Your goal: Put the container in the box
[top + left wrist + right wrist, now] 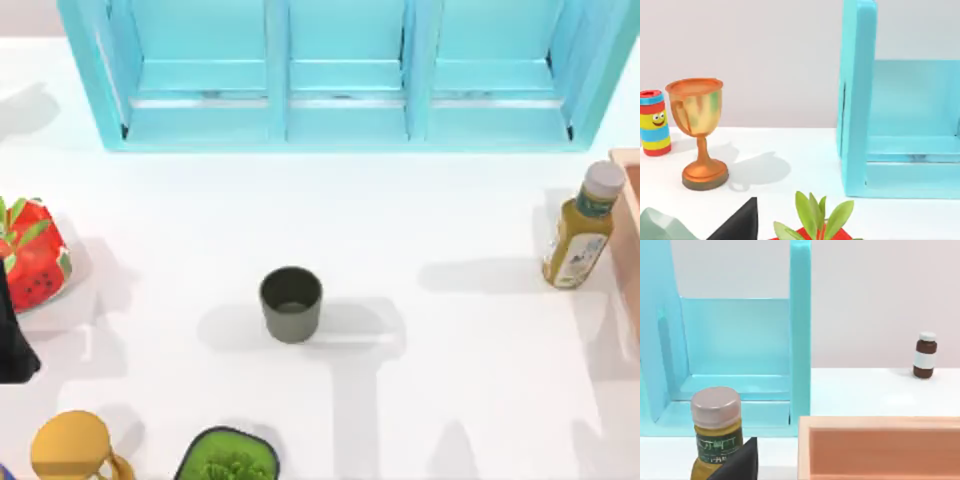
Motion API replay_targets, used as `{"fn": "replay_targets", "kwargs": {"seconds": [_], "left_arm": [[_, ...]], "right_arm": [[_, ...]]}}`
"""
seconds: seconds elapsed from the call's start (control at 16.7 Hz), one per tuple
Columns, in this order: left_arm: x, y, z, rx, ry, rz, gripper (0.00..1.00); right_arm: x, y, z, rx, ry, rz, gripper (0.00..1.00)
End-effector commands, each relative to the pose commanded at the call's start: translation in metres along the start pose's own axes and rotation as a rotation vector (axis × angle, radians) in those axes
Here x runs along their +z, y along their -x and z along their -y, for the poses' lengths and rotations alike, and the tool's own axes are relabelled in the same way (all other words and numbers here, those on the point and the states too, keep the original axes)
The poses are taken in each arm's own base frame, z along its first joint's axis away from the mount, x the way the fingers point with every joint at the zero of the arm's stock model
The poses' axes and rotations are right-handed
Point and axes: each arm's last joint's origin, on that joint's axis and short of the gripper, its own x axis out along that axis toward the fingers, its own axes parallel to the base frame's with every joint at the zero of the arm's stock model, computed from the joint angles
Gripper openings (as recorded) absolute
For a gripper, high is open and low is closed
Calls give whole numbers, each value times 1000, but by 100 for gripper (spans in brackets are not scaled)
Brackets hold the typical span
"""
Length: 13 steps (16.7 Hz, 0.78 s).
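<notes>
**Cup sitting out in the open, both arms off to the sides**

So the container (291,303) is a small dark olive-grey cup, round, plain, no handle, tapering a bit toward the base. It stands upright near the middle of the white table (440,220), mouth up, nothing touching it. The inside looks empty from the top view.

The box (630,230) is the peach-coloured one at the table's right edge; the right wrist view looks over its near wall (880,440) into the open inside. A yellow-green bottle (582,226) with a grey cap stands just beside it, well apart from the cup.

Grippers: a dark bit of the left arm (12,335) pokes in at the table's left edge, near a strawberry (30,250). Each wrist view only catches a black tip at the bottom of its own gripper, so I can't tell how far open either one is. Neither holds or touches anything visible.

Across the back there's a light blue shelf (340,90).
</notes>
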Motion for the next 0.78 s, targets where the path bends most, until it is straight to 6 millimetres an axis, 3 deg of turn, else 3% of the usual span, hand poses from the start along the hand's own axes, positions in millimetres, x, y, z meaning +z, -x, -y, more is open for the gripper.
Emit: {"fn": "replay_targets", "kwargs": {"seconds": [0.24,0.42,0.6,0.78], "left_arm": [[0,0,0,0,0,0,100],[0,0,0,0,0,0,100],[0,0,0,0,0,0,100],[0,0,0,0,0,0,100]], "right_arm": [[5,0,-1,9,-8,-12,100],[32,-1,-7,43,-42,-62,100],[80,-7,-16,91,-92,-132,100],[147,-22,-32,147,-149,-209,100]]}}
